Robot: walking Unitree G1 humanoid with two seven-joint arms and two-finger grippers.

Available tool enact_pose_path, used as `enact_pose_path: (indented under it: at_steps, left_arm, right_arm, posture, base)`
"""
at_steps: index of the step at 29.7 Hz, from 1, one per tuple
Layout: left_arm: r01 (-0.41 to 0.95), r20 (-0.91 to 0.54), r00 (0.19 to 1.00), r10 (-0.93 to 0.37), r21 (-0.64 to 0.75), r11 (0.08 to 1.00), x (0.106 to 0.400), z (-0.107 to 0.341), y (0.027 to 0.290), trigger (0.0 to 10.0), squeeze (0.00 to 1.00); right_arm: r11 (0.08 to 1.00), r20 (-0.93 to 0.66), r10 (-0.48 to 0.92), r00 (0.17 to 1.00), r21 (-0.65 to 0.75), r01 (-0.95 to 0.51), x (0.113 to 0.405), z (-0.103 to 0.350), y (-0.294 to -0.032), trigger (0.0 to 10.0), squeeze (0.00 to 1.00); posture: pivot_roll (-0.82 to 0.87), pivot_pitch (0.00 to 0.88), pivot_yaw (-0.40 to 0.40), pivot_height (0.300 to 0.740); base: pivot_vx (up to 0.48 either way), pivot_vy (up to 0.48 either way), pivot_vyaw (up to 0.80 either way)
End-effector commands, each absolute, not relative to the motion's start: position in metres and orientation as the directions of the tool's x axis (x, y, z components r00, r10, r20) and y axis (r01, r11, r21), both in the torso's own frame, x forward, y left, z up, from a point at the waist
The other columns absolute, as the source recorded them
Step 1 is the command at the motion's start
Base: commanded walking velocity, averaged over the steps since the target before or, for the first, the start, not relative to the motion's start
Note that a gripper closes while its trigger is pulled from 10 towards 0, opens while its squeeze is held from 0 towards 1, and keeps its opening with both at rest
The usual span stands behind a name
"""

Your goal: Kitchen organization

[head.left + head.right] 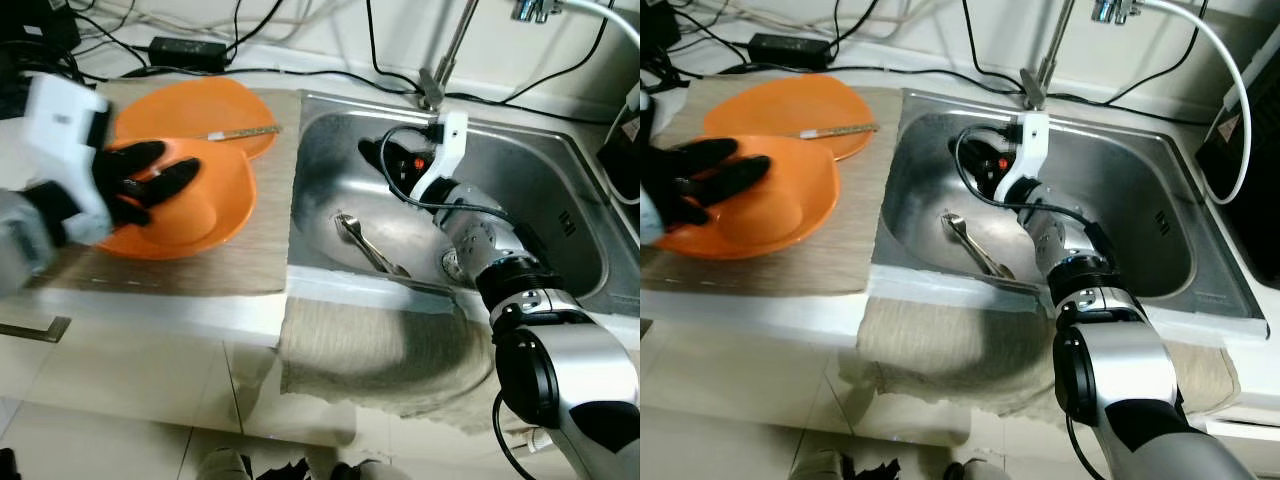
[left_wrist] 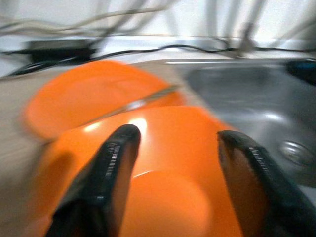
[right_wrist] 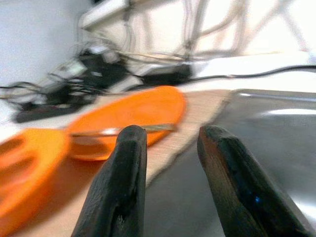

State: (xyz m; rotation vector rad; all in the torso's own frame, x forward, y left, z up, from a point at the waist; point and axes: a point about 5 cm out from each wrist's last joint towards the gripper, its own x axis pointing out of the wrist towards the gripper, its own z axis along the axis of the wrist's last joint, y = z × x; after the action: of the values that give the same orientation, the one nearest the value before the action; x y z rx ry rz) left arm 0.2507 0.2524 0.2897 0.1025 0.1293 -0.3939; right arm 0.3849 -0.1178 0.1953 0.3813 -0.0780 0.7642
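An orange bowl (image 1: 205, 210) sits on the wooden mat (image 1: 200, 268) left of the sink, overlapping an orange plate (image 1: 195, 108) behind it. A thin stick-like utensil (image 1: 243, 132) lies across the plate. My left gripper (image 1: 172, 165) hangs open over the bowl's hollow, both fingers spread above its inside (image 2: 163, 197) and holding nothing. My right gripper (image 1: 385, 160) is above the steel sink (image 1: 570, 215) near its back left wall, open with nothing between its fingers (image 3: 126, 168). A metal utensil (image 1: 368, 248) lies on the sink floor.
The faucet (image 1: 442, 62) rises behind the sink. Black cables and a power brick (image 1: 185, 48) run along the back wall. A grey towel (image 1: 385, 350) drapes over the counter's front edge. Dark equipment (image 1: 625, 150) stands to the right of the sink.
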Motion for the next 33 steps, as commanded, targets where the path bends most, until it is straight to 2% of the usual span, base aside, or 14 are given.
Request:
enact_pose_path:
  at_steps: [1,3,7,10,11,12,13,14,23,33]
  left_arm:
    - [0.372,-0.140,0.922,-0.360,0.067,0.926,0.250,0.290,0.261,10.0,1.00]
    - [0.334,-0.128,0.936,-0.327,0.039,0.942,0.250,0.291,0.272,10.0,1.00]
    - [0.303,-0.126,0.946,-0.298,0.019,0.953,0.250,0.289,0.279,10.0,1.00]
    - [0.215,-0.177,0.961,-0.213,-0.007,0.976,0.253,0.278,0.293,10.0,1.00]
    - [0.181,-0.186,0.965,-0.183,-0.027,0.983,0.255,0.274,0.298,10.0,0.90]
    - [0.163,-0.183,0.968,-0.173,-0.068,0.984,0.257,0.271,0.301,10.0,0.29]
    - [0.155,-0.179,0.969,-0.170,-0.098,0.983,0.258,0.269,0.302,10.0,0.29]
    - [0.160,-0.172,0.968,-0.182,-0.135,0.978,0.260,0.267,0.302,10.0,0.00]
    - [0.172,-0.199,0.953,-0.228,-0.262,0.950,0.272,0.243,0.293,10.0,0.00]
    - [0.227,-0.191,0.936,-0.297,-0.319,0.920,0.279,0.235,0.278,10.0,0.00]
  right_arm:
    - [0.618,0.237,0.688,0.686,0.304,-0.725,0.379,0.204,-0.120,10.0,0.00]
    - [0.581,0.245,0.732,0.636,0.263,-0.770,0.367,0.209,-0.119,10.0,0.00]
    - [0.551,0.237,0.766,0.597,0.234,-0.801,0.357,0.212,-0.118,10.0,0.00]
    - [0.433,0.201,0.856,0.476,0.223,-0.873,0.331,0.214,-0.116,10.0,0.00]
    - [0.389,0.185,0.883,0.431,0.223,-0.894,0.322,0.215,-0.115,10.0,0.00]
    - [0.363,0.174,0.898,0.403,0.223,-0.905,0.317,0.214,-0.114,10.0,0.00]
    - [0.351,0.167,0.905,0.391,0.224,-0.909,0.314,0.214,-0.114,10.0,0.00]
    - [0.346,0.161,0.908,0.386,0.227,-0.910,0.312,0.213,-0.114,10.0,0.00]
    - [0.314,0.115,0.930,0.349,0.241,-0.918,0.295,0.212,-0.109,10.0,0.00]
    - [0.303,0.065,0.943,0.327,0.241,-0.922,0.289,0.205,-0.110,10.0,0.00]
  posture:
    - [0.09,0.012,-0.139,0.740]
    - [0.09,0.008,-0.136,0.740]
    - [0.08,0.007,-0.134,0.740]
    - [0.07,0.000,-0.132,0.740]
    - [0.07,0.000,-0.132,0.740]
    - [0.07,0.000,-0.132,0.740]
    - [0.07,0.000,-0.132,0.740]
    - [0.07,0.000,-0.132,0.740]
    - [0.06,0.000,-0.128,0.740]
    - [0.05,0.000,-0.125,0.740]
  base:
    - [0.000,0.000,0.00]
    - [0.000,0.000,0.00]
    - [0.000,0.000,0.00]
    - [0.000,0.000,0.00]
    - [0.000,0.000,0.00]
    - [0.000,0.000,0.00]
    - [0.000,0.000,0.00]
    - [0.000,0.000,0.00]
    - [0.000,0.000,0.00]
    - [0.000,0.000,0.00]
